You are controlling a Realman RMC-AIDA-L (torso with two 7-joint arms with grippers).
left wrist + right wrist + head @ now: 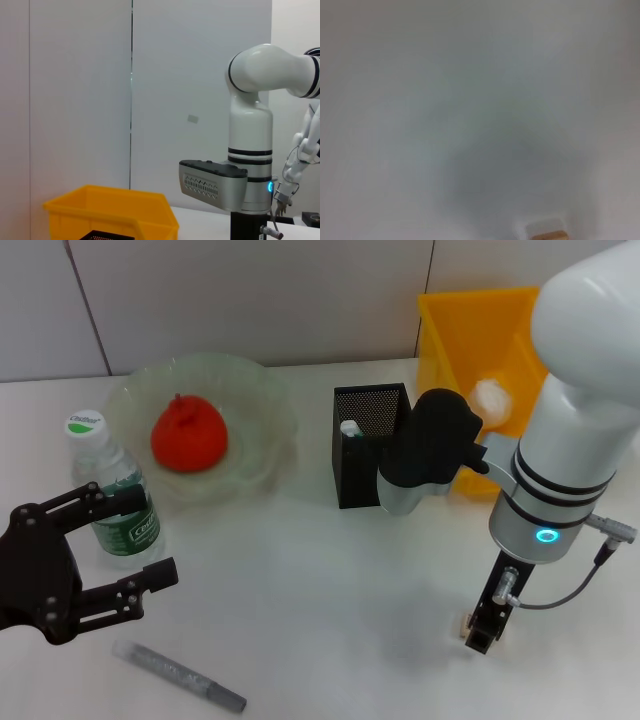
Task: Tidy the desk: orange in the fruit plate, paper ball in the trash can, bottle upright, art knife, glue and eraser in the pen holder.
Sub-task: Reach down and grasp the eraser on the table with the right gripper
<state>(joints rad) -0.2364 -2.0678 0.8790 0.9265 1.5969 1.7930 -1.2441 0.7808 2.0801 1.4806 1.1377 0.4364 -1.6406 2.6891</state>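
Observation:
The orange (188, 435) lies in the pale-green fruit plate (262, 400). Just in front of the plate the bottle (108, 490) stands upright, and my left gripper (128, 540) is open in the air. Near the front edge lies the grey glue (180, 677). The black pen holder (372, 445) (107, 236) holds a pale slim tip, seemingly the art knife (349, 428). The paper ball (492, 398) rests in the yellow trash can (455, 335) (110, 210). My right gripper (483, 628) points straight down at the table, right by the small beige eraser (466, 621) (547, 233).
The right arm's forearm (425, 450) (250, 165) hangs in front of the trash can's right side. A grey cable (575, 585) loops off the right wrist. A white wall stands behind the table.

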